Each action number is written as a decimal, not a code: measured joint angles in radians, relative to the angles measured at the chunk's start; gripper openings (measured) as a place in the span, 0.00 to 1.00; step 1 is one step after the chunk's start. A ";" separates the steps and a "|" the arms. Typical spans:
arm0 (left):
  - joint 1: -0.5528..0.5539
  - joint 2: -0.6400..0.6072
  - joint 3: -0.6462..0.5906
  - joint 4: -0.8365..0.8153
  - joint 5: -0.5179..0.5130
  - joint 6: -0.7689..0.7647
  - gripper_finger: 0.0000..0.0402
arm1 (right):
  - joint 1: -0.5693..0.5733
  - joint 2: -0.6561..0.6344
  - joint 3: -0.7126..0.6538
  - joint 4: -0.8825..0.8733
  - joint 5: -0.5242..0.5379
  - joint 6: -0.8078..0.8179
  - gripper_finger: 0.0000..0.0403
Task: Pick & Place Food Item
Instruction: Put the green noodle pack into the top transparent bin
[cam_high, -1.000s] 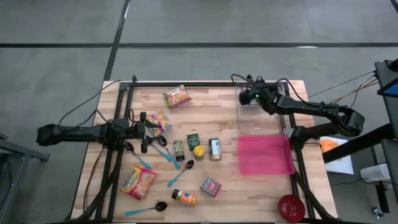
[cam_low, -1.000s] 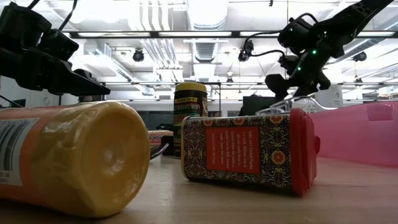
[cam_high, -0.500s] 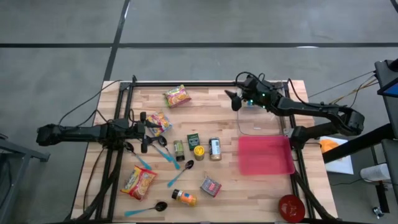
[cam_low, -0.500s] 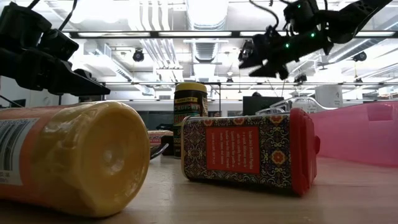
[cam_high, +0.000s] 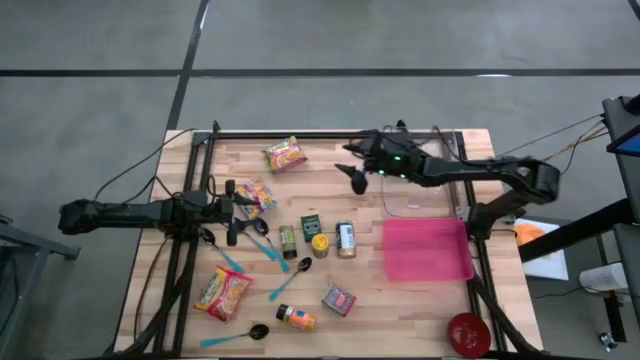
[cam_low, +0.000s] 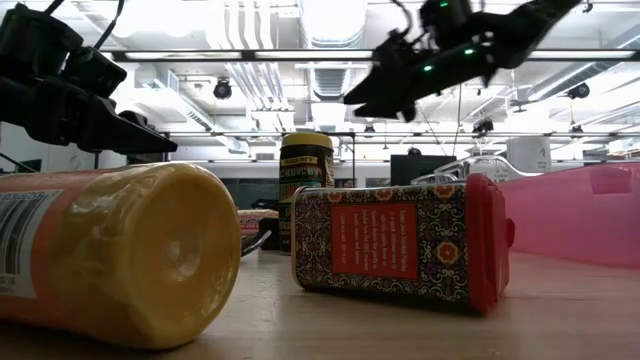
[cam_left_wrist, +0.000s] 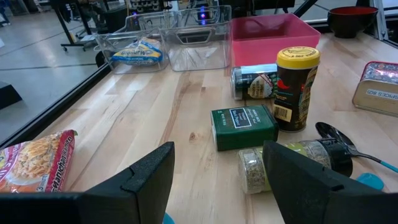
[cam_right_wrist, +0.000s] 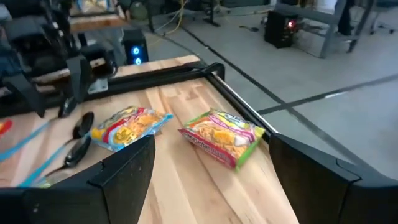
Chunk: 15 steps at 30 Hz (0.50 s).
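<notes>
A green-and-orange noodle packet lies flat near the table's far edge. A yellow snack packet lies flat nearer the left arm. My right gripper hangs open above the table. It is to the right of the noodle packet, points nearly level at it and holds nothing. My left gripper rests open at the table's left, beside the snack packet. Another packet lies inside a clear bin.
A green box, cans, a yellow-lidded jar and spice jars are mid-table. Blue spoons, a patterned tin, a second noodle packet, a pink bin and a red bowl lie nearer.
My right gripper has left the clear bin's far left corner and gone toward the table's left edge, rising a little. It has tipped from pointing down to nearly level, facing the noodle packet, and has stayed open.
</notes>
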 joint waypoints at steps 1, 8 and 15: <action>0.000 0.000 0.000 0.000 0.000 0.000 0.61 | 0.000 0.032 0.030 -0.015 0.000 -0.004 0.78; 0.000 0.000 0.000 0.000 0.000 0.000 0.61 | 0.000 0.238 0.269 -0.227 -0.043 -0.023 0.78; 0.000 0.000 0.000 0.000 0.000 0.001 0.61 | -0.001 0.403 0.461 -0.305 -0.078 -0.074 0.78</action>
